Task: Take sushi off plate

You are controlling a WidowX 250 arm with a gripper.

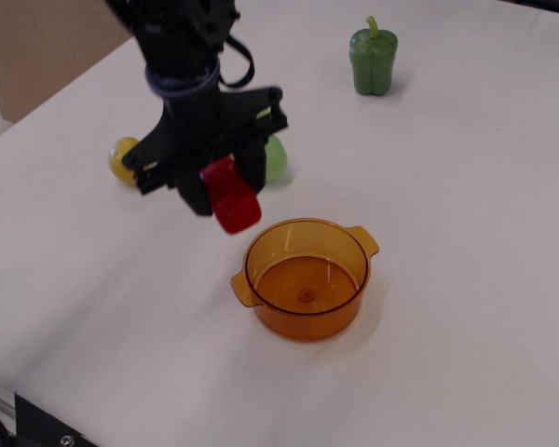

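My black gripper (225, 189) is shut on the sushi (232, 198), a glossy red piece, and holds it in the air above the white table, just left of the orange pot. Only the red top of the sushi shows. The lime-green plate is hidden behind my arm. The gripper and arm cover the area where the plate lay.
An orange translucent two-handled pot (306, 277) stands just right of and below the gripper. A yellow lemon (121, 158) and a green pear (276, 156) peek out from behind the arm. A green bell pepper (373, 59) stands at the back right. The table's near-left edge (9, 391) is close by.
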